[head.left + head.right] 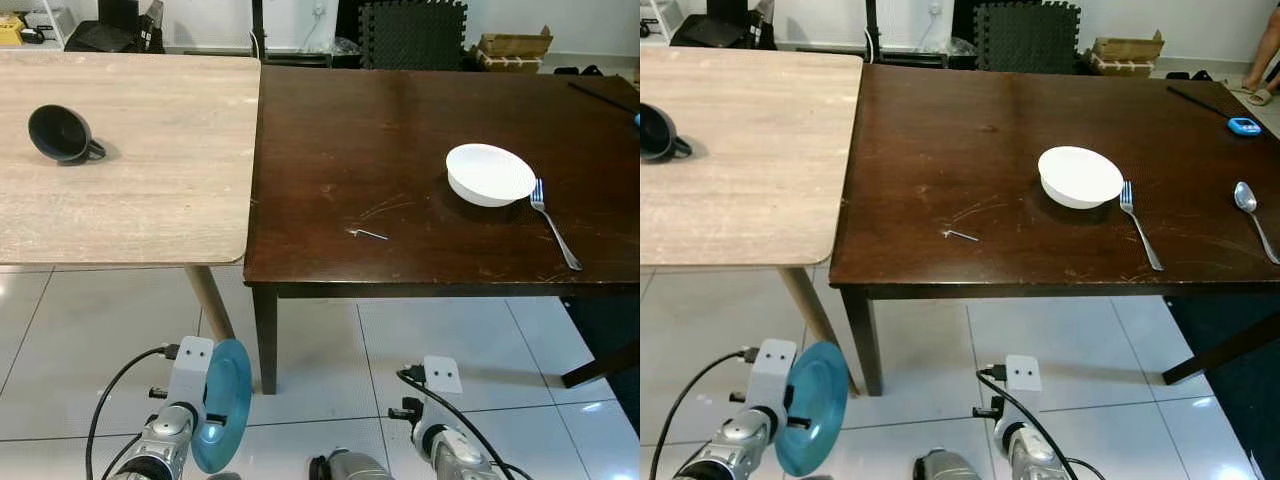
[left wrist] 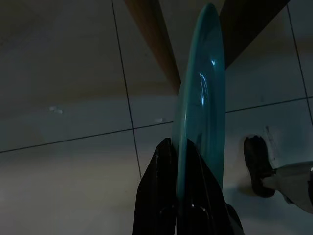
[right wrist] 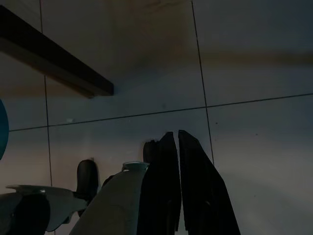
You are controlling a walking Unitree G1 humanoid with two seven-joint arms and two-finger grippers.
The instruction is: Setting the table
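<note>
Left claw (image 2: 177, 147) clamped on glossy round teal plate (image 1: 222, 405), edge-on; right claw (image 3: 177, 142) closed, empty; white bowl (image 1: 489, 173) on dark wooden worktop (image 1: 380, 150)

dark table (image 1: 940, 130): white bowl (image 1: 1080, 176) sitting right of its centre, fork (image 1: 1139, 224) lying just beside the bowl, spoon (image 1: 1255, 218) lying nearer the right edge, small metal bit (image 1: 960, 235) lying near the front edge; left half lying bare but for the metal bit.
</note>
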